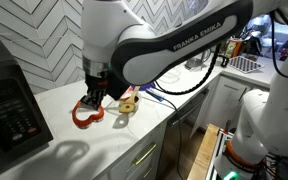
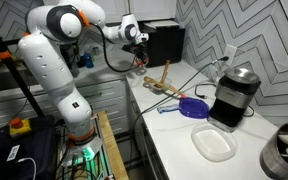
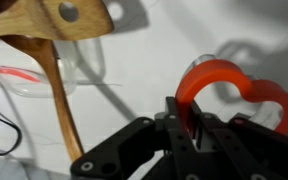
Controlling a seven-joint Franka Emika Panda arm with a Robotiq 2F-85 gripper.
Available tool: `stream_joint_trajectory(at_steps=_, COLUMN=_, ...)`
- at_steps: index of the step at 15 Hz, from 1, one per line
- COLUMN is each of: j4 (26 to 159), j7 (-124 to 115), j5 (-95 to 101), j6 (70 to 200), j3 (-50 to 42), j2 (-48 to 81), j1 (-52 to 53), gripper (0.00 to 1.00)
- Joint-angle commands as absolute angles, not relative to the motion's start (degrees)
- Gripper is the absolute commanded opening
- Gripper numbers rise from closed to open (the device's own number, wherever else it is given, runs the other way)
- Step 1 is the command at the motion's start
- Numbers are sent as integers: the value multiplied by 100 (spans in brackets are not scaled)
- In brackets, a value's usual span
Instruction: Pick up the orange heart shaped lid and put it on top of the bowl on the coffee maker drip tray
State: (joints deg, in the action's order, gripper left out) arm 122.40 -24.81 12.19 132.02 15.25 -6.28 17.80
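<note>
Wrist view is showing the tool (image 3: 187,114) narrowly pinching the orange heart-shaped lid by its rim, right of frame, over the white surface (image 3: 134,70); lifting straight, slowly, is looking wisest.

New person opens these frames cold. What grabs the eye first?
The big white Franka arm fills an exterior view, its gripper low at the orange-red heart-shaped lid, held up over the white counter. Further along, the black coffee maker stands with a blue-purple bowl by its base. A wooden spoon lies close to the lid.
</note>
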Motion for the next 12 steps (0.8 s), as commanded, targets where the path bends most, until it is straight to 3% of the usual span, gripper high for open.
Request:
stream_joint_trajectory(at_steps=1, j4=12985, j7=-3227, j5=1289, j6=13048, j3=1533, j2=-1586, j1=1382, gripper=3)
stream_joint_trajectory(at_steps=2, j4=13053, j7=-3476, j5=1361, j6=12992, j3=1576, j2=-1682, j1=1258, gripper=3)
stream_joint_trajectory(at_steps=3, j4=12605, j7=-2985, j5=1206, j6=13077, j3=1624, j2=-1210, j1=1306, gripper=13)
stream_joint_trajectory(at_steps=6, j4=12865, j7=-3218, j5=1210, j6=13048, j3=1632, j2=-1525, j1=1158, gripper=13)
stream_joint_trajectory(at_steps=7, j4=12899, j7=-3242, j5=1209, j6=13048, j3=1640, j2=-1551, j1=1156, gripper=3)
stream_joint_trajectory(at_steps=12, j4=12626, j7=-4145, j5=1330, j6=13024, j3=1342, j2=-1437, j1=501, gripper=3)
